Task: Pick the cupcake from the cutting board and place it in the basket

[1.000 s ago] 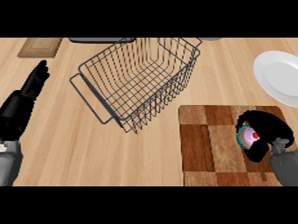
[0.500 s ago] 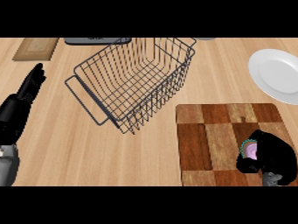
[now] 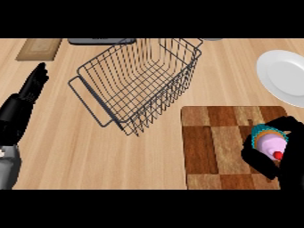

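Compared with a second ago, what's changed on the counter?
The right robot hand, curled round the cupcake, drew it toward the robot, then back out and rightward over the cutting board. The basket, plate and resting left robot hand stayed put.

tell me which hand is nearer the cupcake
Right. The right hand is curled round the cupcake; the left hand rests open at the far left, past the basket.

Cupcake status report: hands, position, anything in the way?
Right hand curled round cupcake, at cutting board's right edge. Left hand open, resting at view's left. Basket up-left, nothing between.
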